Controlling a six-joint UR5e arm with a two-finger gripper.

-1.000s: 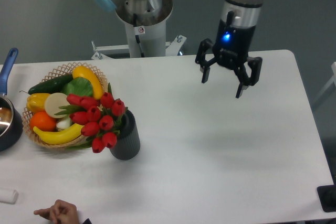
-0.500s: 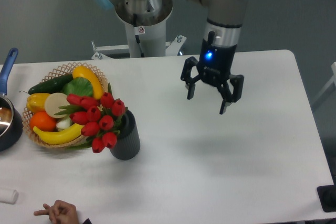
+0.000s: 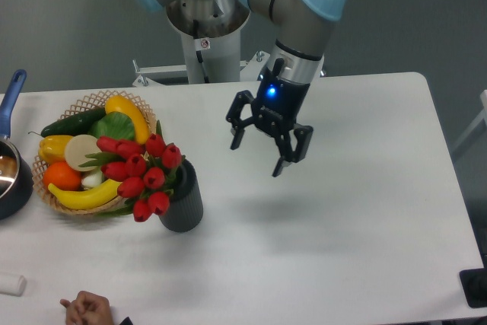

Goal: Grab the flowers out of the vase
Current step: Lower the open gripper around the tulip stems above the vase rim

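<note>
Camera view: my arm (image 3: 304, 5) reaches out from the base (image 3: 204, 28) at the far edge of the table (image 3: 342, 226), the wrist angled down and toward the left, a blue light lit on it. My gripper (image 3: 259, 154) hangs above the tabletop with its two fingers spread wide apart, holding nothing; one fingertip (image 3: 234, 142) sits higher and further left, the other lower and to the right. It throws a faint shadow on the white surface below.

The flowers (image 3: 141, 169) stand in the vase (image 3: 183, 199), left of my gripper and well apart from it. The red buds lean out to the left over the basket (image 3: 84, 100), which touches or nearly touches the vase. The basket is piled with fruit and vegetables. A dark pot (image 3: 11, 180) with a blue handle sits at the left edge, and a person's hand (image 3: 87, 310) rests at the near edge.
</note>
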